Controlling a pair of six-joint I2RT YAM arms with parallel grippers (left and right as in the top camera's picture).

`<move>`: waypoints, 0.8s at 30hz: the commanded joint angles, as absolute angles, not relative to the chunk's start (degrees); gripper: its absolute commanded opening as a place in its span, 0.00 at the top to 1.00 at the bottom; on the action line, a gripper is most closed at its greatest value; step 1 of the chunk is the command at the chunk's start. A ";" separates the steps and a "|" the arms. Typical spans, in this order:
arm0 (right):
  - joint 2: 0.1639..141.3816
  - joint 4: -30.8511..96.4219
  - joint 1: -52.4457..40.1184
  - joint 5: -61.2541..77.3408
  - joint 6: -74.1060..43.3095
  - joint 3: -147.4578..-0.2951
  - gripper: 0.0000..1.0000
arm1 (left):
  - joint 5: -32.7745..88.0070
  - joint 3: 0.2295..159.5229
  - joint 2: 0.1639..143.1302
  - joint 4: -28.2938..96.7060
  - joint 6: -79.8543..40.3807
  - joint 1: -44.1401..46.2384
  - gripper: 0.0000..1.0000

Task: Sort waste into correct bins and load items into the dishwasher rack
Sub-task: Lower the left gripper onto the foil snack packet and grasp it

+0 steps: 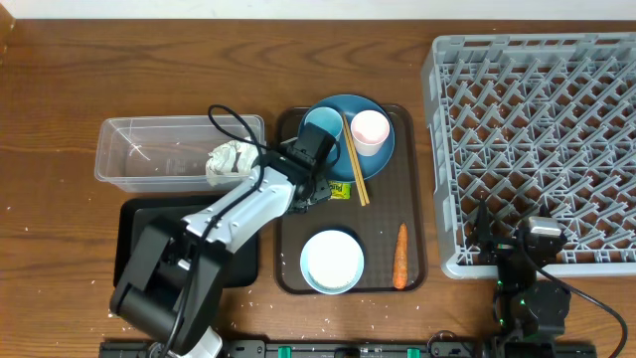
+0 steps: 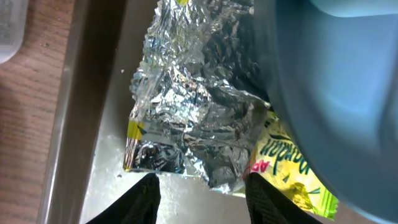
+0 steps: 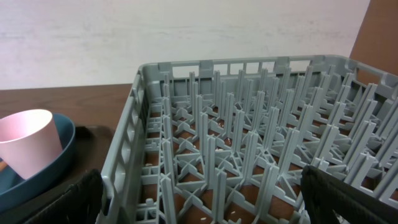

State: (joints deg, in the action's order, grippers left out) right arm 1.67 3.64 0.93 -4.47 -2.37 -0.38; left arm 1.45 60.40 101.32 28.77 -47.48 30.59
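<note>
The left gripper hangs low over the brown serving tray, its two dark fingers standing apart on either side of the lower edge of a crumpled silvery foil scrap; from the wrist view it is hard to tell whether either finger actually touches the foil. Just beside the scrap lies the yellow-green snack wrapper, partly tucked under the rim of the dark blue plate, which sits at the far end of the same tray and carries the light blue cup and the pale pink cup side by side. The wooden chopsticks slant off the plate onto the tray. At the tray's near end sit the pale bowl and, to its right, the small orange carrot. Left of the tray, the clear tub holds the crumpled white tissue, and the black tray lies in front of it, partly under the left arm. The right gripper waits with its jaws spread wide at the near edge of the grey dishwasher rack, which fills the right side of the wooden worktop.
</note>
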 commanded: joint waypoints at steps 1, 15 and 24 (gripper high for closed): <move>1.69 3.86 1.21 -4.45 -2.52 -0.32 0.01 | 0.36 59.88 103.26 28.08 -46.15 30.72 0.53; 1.69 3.86 1.21 -4.45 -2.55 -0.32 0.01 | 0.36 59.33 104.47 29.93 -46.06 30.72 0.59; 1.69 3.86 1.21 -4.45 -2.55 -0.32 0.01 | 0.40 59.35 103.37 31.42 -41.98 30.72 0.67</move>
State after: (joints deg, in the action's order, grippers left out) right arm 1.67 3.64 0.93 -4.47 -2.37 -0.38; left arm 1.28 60.23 103.90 30.94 -44.21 30.59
